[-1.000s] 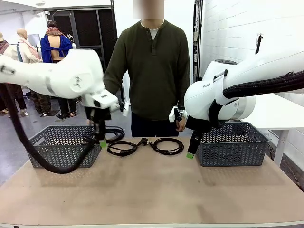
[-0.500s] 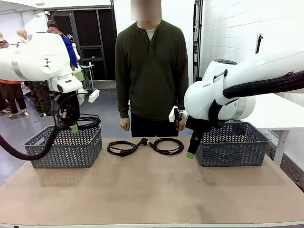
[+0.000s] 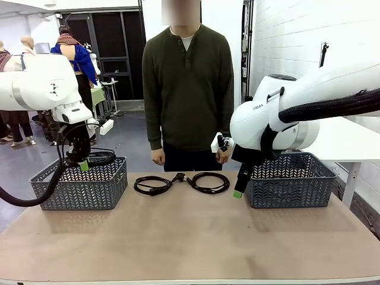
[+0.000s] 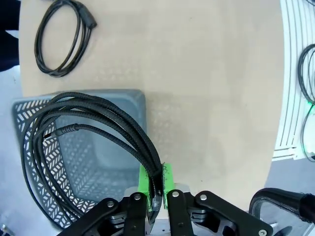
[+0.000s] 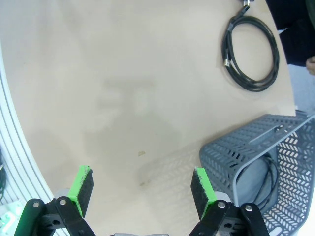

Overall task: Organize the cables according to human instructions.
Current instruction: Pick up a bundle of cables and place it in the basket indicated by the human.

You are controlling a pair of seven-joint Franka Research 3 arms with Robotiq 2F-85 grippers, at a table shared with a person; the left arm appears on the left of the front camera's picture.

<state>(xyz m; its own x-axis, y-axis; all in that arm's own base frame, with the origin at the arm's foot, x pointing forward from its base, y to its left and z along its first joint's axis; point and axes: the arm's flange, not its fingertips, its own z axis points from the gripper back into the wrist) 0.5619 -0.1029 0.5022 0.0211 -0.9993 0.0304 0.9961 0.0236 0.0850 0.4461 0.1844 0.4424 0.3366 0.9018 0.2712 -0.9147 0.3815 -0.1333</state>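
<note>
My left gripper (image 3: 83, 164) hangs over the left grey basket (image 3: 77, 189), shut on a black coiled cable (image 3: 102, 157) that dangles just above the basket's rim. In the left wrist view the green pads (image 4: 166, 178) pinch the coil's strands (image 4: 98, 125) over that basket (image 4: 129, 105). Two more coiled cables (image 3: 152, 184) (image 3: 209, 182) lie side by side on the table's far middle. My right gripper (image 3: 238, 191) stands open with nothing in it, beside the right basket (image 3: 291, 189). A further cable (image 5: 269, 179) lies inside that basket (image 5: 231, 147).
A person stands at the far side, hands (image 3: 157, 155) hanging at the table's far edge behind the two cables. One table cable shows in each wrist view (image 4: 61, 42) (image 5: 251, 54). Bare tan tabletop (image 3: 190, 237) spreads across the near half.
My left arm has swung left, carrying the cable from beside the basket's right edge up and over the basket. The person's hand has drawn back. The right arm is still.
</note>
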